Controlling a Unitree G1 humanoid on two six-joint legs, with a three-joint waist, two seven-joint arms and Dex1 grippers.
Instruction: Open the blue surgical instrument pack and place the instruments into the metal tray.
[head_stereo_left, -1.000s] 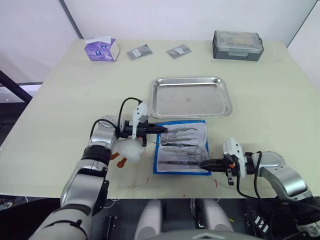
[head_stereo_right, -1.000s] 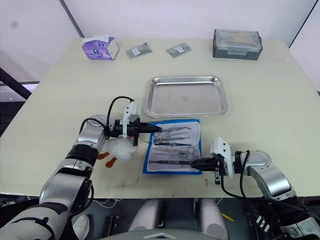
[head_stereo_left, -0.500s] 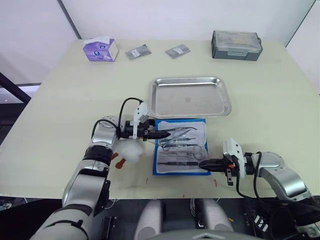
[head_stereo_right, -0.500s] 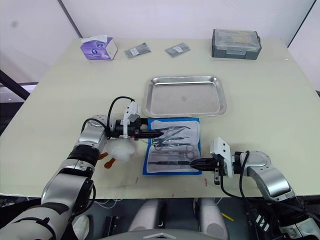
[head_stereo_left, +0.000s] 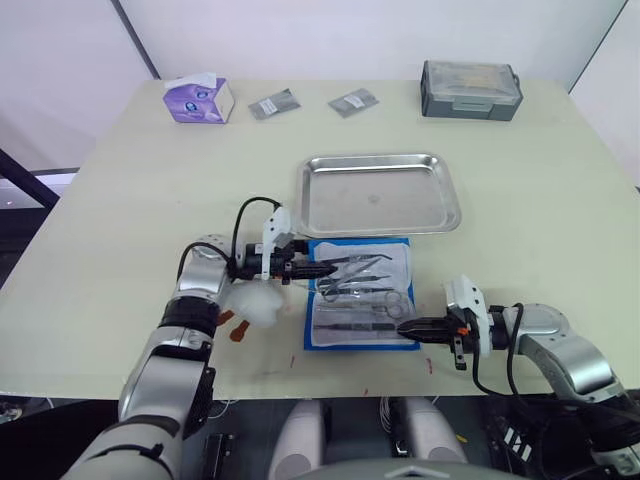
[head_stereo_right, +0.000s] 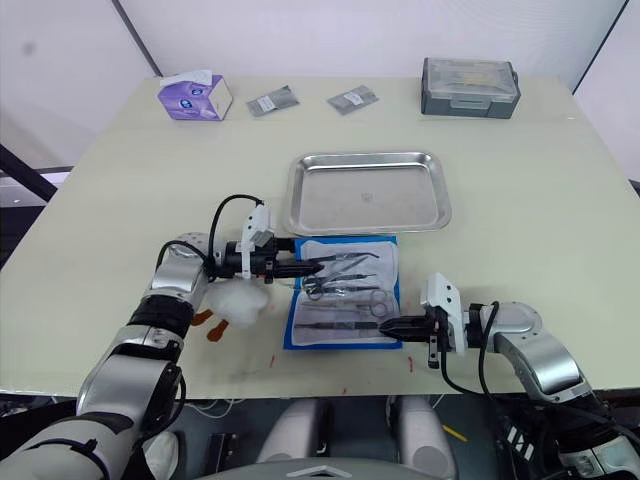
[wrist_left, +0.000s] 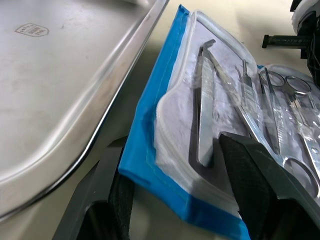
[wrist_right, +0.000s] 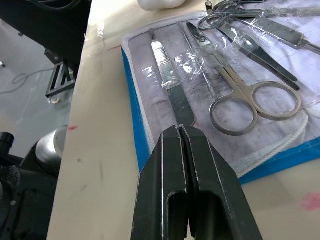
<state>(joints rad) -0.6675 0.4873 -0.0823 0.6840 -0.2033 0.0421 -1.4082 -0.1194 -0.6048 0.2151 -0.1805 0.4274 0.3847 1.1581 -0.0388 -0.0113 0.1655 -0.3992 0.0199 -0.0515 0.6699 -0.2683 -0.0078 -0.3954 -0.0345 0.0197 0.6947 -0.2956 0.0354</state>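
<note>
Blue surgical instrument pack (head_stereo_left: 362, 295) is lying opened; instruments (head_stereo_left: 362, 290) are awaiting transfer, metal tray (head_stereo_left: 380, 194) empty. Left claw (head_stereo_left: 322, 270) is spreading around the pack's edge; right claw (head_stereo_left: 402, 324) is pressing together.

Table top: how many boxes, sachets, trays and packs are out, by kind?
Boxes: 2 (purple tissue box, grey lidded box)
Grey sachets: 2
Metal tray: 1
Blue pack: 1
Total: 6

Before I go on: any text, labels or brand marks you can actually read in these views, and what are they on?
None can be read.
Stamped shield mark on the metal tray: lettering too blurred.
Purple tissue box: print too small.
Two grey sachets: any print too small.
Grey lidded box: no label legible.
</note>
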